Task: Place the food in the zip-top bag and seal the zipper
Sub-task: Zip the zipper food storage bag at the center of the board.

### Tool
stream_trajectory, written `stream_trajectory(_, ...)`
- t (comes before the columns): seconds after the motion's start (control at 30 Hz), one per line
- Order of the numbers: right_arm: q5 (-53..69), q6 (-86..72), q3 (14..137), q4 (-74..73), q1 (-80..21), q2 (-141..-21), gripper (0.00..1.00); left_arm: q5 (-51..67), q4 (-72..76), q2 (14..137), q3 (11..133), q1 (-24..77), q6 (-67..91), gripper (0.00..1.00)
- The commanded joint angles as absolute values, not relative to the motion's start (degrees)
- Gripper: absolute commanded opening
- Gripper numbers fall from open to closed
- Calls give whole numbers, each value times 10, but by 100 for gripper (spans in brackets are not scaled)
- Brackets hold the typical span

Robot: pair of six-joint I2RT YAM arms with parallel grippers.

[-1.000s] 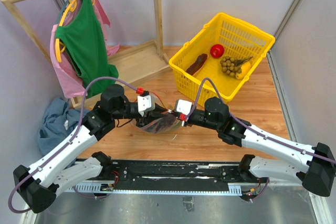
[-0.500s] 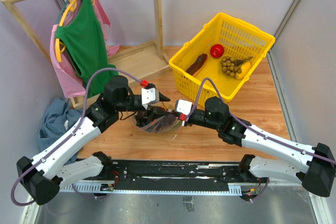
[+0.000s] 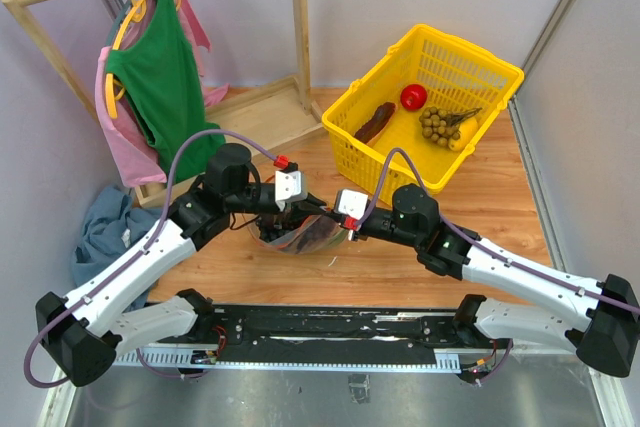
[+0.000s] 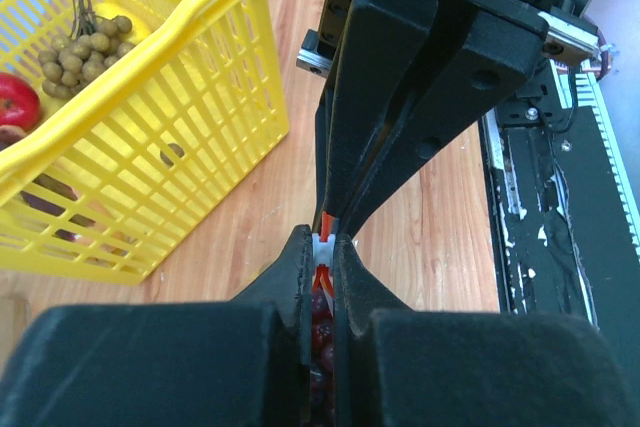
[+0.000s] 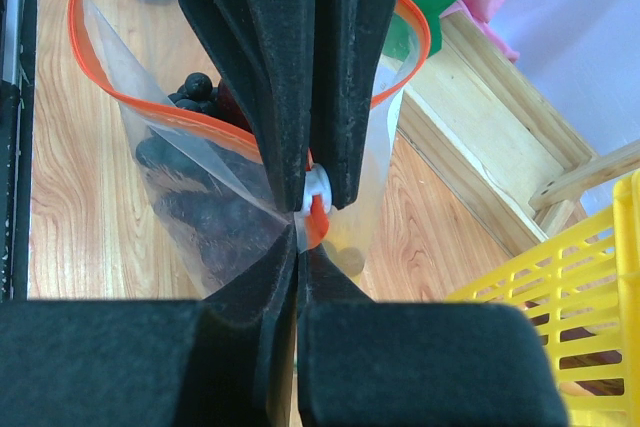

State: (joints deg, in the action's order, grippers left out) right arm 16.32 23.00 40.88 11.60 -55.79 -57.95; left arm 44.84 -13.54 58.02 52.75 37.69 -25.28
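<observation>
The zip-top bag (image 3: pixel 300 235) hangs between my two grippers, low over the wooden floor. Through its clear plastic (image 5: pixel 200 197) I see the dark purple grape bunch (image 5: pixel 190 97) and a bit of red. The zipper (image 5: pixel 85 57), a red-orange strip, loops open on the far side. My left gripper (image 4: pixel 322 247) is shut on the zipper's white slider, with grapes (image 4: pixel 322 312) showing below between its fingers. My right gripper (image 5: pixel 300 237) is shut on the bag's end just beside the slider. In the top view both grippers (image 3: pixel 318 210) (image 3: pixel 333 222) meet tip to tip.
A yellow basket (image 3: pixel 480 57) stands at the back right with a red round fruit (image 3: pixel 413 97) and a brownish bunch (image 3: pixel 437 125). A wooden clothes rack (image 3: pixel 300 17) with a green garment (image 3: pixel 160 77) fills the back left. A blue cloth (image 3: pixel 105 232) lies at the left.
My left gripper shifted right toward the right gripper and closed on the zipper's slider. The right arm has barely moved.
</observation>
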Motion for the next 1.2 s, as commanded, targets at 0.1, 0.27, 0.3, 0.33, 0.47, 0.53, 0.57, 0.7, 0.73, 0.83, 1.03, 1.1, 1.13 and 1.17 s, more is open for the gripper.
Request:
stream_trajectory(0.1,160,215,415,130,-538,-561,1,429,-146,547,513,379,-268,0)
stream_trajectory(0.27,202,201,422,126,-532,-565,2,444,-130,543,508,380,-256,0)
stream_trajectory(0.3,204,199,427,124,-532,-568,5,450,-127,545,507,380,-254,0)
stream_trajectory(0.33,206,198,431,121,-532,-572,8,454,-126,546,507,379,-253,0)
stream_trajectory(0.47,215,201,445,120,-532,-584,18,460,-124,550,509,380,-250,0)
stream_trajectory(0.53,221,201,451,122,-532,-589,21,464,-122,548,508,379,-248,0)
stream_trajectory(0.57,222,200,453,123,-532,-591,23,465,-120,547,508,379,-247,0)
stream_trajectory(0.7,222,198,462,121,-532,-601,17,468,-118,547,507,379,-243,0)
stream_trajectory(0.73,219,198,464,118,-532,-604,12,469,-117,546,506,379,-242,0)
stream_trajectory(0.83,214,199,463,112,-531,-604,1,467,-111,541,499,379,-237,8)
stream_trajectory(1.03,214,181,454,124,-531,-593,1,438,-106,532,489,379,-230,26)
stream_trajectory(1.1,215,178,453,127,-531,-591,1,432,-105,529,485,379,-230,31)
stream_trajectory(1.13,216,176,453,128,-531,-591,1,431,-104,527,483,379,-229,32)
stream_trajectory(1.17,216,176,453,128,-531,-592,1,430,-103,527,482,380,-230,33)
